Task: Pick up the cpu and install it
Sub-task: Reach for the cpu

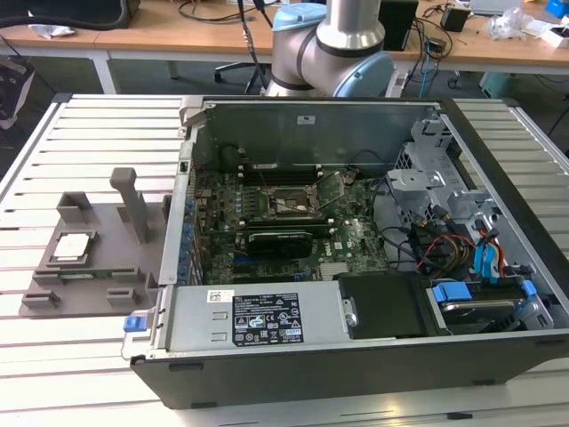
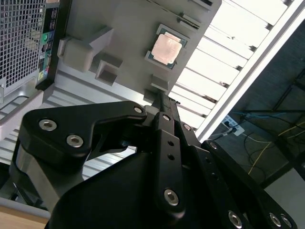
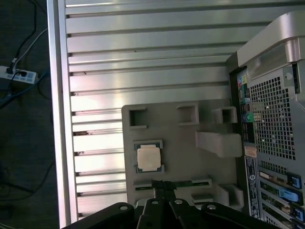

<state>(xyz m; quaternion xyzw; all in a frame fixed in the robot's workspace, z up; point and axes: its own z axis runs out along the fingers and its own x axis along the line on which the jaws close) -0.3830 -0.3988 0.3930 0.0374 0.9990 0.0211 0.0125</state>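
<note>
- First wrist view: my black two-finger claw (image 3: 164, 187) has its fingers pressed together with nothing between them. The second wrist view shows the same.
- Near my fingertips, and apart from them, lies the cpu (image 3: 148, 158), a small flat square chip with a dull silver top.
- It sits flat in a square recess of the grey plastic tray (image 3: 183, 138).
- That tray rests on the slatted silver metal table (image 3: 143, 57), just beside the open grey metal computer case (image 3: 274, 119).
- Exterior view: the tray is at the view's left of the case. Inside the case, the black rectangular socket frame (image 1: 286, 205) sits on the green motherboard (image 1: 356, 240).
</note>
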